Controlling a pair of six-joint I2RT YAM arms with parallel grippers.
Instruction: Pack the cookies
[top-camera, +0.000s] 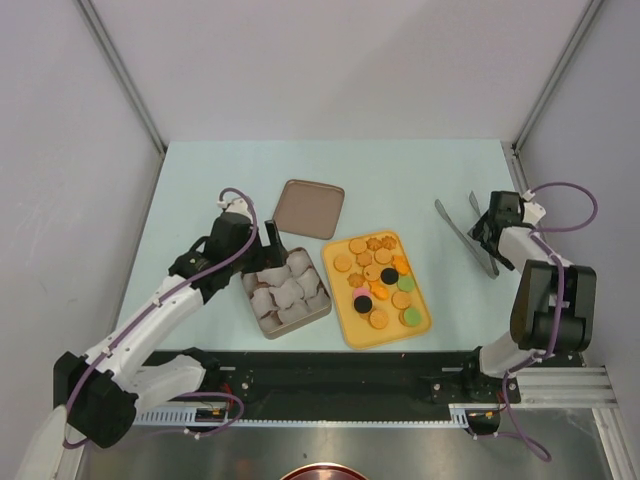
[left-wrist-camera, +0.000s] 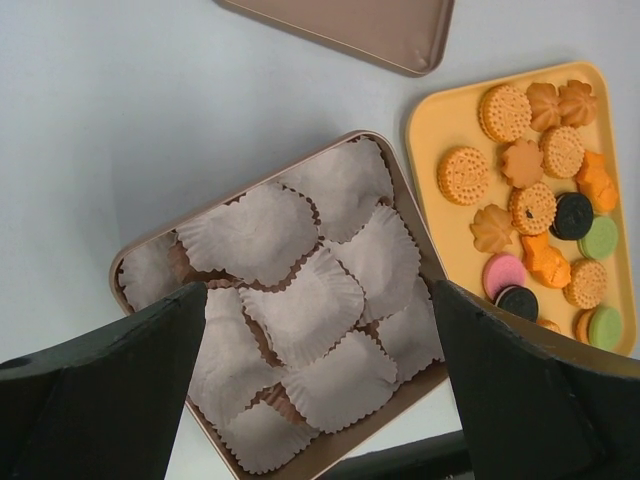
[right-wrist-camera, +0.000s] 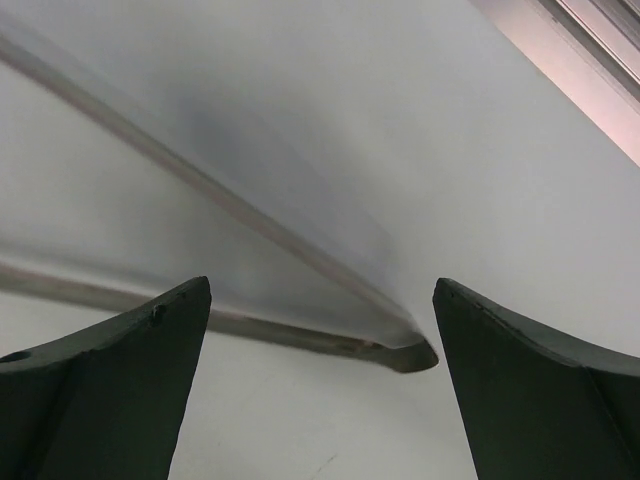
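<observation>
- Two grippers, both with jaws spread wide and nothing between them. The left gripper (left-wrist-camera: 320, 290) hangs over the brown rounded-square metal tin (left-wrist-camera: 116, 278). The right gripper (right-wrist-camera: 320, 290) hangs low over a pair of grey metal tongs (right-wrist-camera: 390, 350).
- Tongs: flat on the pale blue-green table top (top-camera: 200, 200), on the robot's right. Their long axis runs from far-left to near-right in the overhead view. They are blurred in the right wrist view, so contact with the fingers cannot be told.
- Cookies (left-wrist-camera: 505, 112): small round biscuits, mostly orange-tan, with a few black, green and pink. All lie in one layer on the yellow rectangular plastic tray (left-wrist-camera: 435, 125).
- Deciding relation: the tray stands between the two arms, its long axis running roughly near to far. It lies just beside the tin, to the right of the left gripper, and well apart from the right gripper, to that gripper's left. The left arm is the nearer one.
- Tin contents: white crumpled paper cups (left-wrist-camera: 255, 235), crowded and overlapping. No cookie shows in any of them, so packing looks not yet begun.
- Brown rounded-square lid (top-camera: 310, 208): off the tin, flat on the table beyond it.
- Judgement: the right arm seems placed to take the tongs first.
</observation>
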